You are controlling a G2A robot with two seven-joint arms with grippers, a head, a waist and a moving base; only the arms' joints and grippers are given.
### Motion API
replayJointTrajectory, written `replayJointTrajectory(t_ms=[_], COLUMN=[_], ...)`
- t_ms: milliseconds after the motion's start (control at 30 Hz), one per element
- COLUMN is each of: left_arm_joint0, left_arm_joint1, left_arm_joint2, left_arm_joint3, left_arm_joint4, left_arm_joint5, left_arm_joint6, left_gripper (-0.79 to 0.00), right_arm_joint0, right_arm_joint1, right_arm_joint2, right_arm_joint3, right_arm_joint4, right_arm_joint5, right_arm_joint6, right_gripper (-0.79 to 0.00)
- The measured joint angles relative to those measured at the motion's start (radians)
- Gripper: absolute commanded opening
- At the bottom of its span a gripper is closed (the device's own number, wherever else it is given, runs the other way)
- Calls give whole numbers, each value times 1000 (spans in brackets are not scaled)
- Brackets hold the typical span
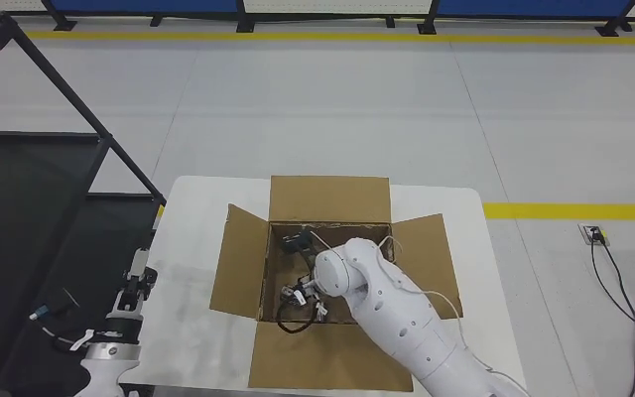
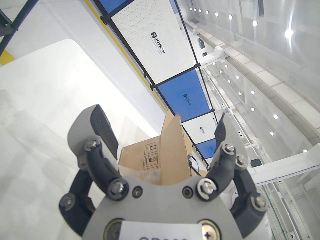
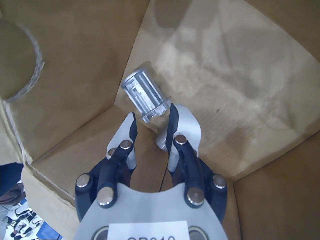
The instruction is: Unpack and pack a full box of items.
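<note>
Cardboard box sits with its flaps open on the white worktop, and the right hand is down inside it, fingers spread either side of the flanged end of a silver metal cylinder lying on the box floor near a corner. Left hand hangs wide open, empty, by the worktop's left edge.
</note>
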Motion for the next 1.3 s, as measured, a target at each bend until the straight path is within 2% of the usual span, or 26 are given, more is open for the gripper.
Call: replayJointTrajectory(t_ms=[233, 367, 567, 733, 900, 1067, 1300], left_arm_joint0=[-10, -14, -16, -16, -6, 5, 13], left_arm_joint1=[2, 1, -1, -2, -3, -3, -1], left_arm_joint2=[-7, -1, 19, 33, 33, 21, 1], left_arm_joint3=[-8, -9, -4, -1, 4, 7, -1], left_arm_joint4=[-6, -5, 5, 14, 15, 11, 1], left_arm_joint5=[16, 22, 23, 17, 2, -8, -12], left_arm_joint6=[-13, -8, 13, 27, 33, 32, 15], left_gripper=[0, 0, 0, 0, 0, 0, 0], right_arm_joint0=[19, 62, 91, 89, 65, 19, -6], right_arm_joint1=[-21, -43, -56, -52, -39, -26, -29], right_arm_joint2=[-50, -70, -70, -52, -20, -7, -20], right_arm_joint3=[75, 171, 226, 208, 146, 61, 26], right_arm_joint4=[-1, 19, 16, -13, -64, -83, -91], right_arm_joint5=[-12, -19, -2, 44, 133, 100, 77], right_arm_joint6=[15, -3, -42, -59, -70, -31, -11], right_gripper=[-422, -425, -419, -413, -409, -406, -413])
